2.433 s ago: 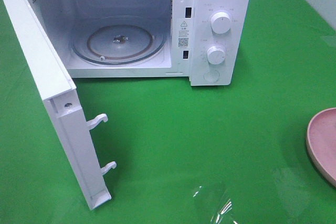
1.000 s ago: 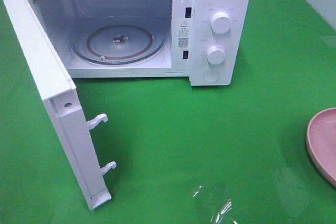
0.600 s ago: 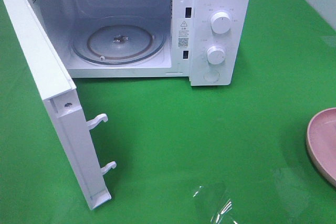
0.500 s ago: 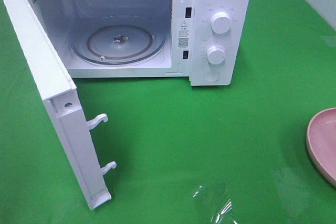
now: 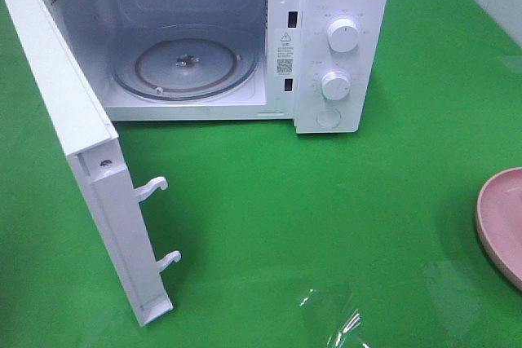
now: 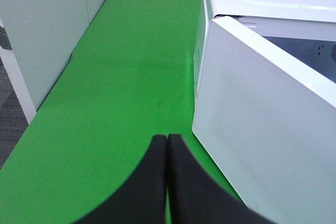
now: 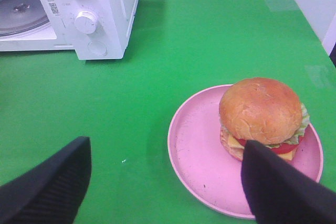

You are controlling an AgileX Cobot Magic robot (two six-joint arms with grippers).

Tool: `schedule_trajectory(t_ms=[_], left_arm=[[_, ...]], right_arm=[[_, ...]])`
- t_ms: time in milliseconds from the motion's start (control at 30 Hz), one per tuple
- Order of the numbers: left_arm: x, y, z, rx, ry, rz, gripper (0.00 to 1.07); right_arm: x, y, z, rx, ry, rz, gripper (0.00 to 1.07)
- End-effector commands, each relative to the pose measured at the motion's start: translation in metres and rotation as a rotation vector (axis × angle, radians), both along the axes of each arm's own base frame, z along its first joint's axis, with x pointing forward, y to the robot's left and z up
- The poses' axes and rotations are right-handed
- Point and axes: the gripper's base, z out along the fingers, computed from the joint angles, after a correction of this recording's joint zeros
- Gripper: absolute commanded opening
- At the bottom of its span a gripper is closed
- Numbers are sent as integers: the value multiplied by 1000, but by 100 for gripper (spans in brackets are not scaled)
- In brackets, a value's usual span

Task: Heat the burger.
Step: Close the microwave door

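The burger (image 7: pixel 261 116) sits on the plate (image 7: pixel 197 156) — cut off up high. Right gripper (image 7: pixel 165 182) spread wide; left gripper (image 6: pixel 166 182) pressed together beside the microwave door (image 6: pixel 262 129).

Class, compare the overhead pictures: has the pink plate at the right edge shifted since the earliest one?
No. The pink plate sits at the same spot on the right edge, equally far from the microwave, which has not moved either.

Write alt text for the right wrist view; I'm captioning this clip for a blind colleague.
A burger sits toward one side of a round pink plate on a green table, framed by the open right gripper and its two dark fingers. Beyond stands a white microwave with two knobs.
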Motion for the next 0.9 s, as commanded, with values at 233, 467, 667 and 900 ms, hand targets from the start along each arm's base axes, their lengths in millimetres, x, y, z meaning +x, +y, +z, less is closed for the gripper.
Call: schedule_trajectory(t_ms=[233,467,667,900], left_arm=[[39,3,-48,3,-185,8,0],[51,3,-76,3,-220,10,0],[66,3,-89,23,-149,-6,0],[84,-3,-106,34,-89,-92,0]], right_arm=[[-3,0,-1,0,-29,2,76],[-3,0,-1,0,-29,2,76],[-3,0,-1,0,-29,2,76],[-3,0,-1,0,-29,2,76]])
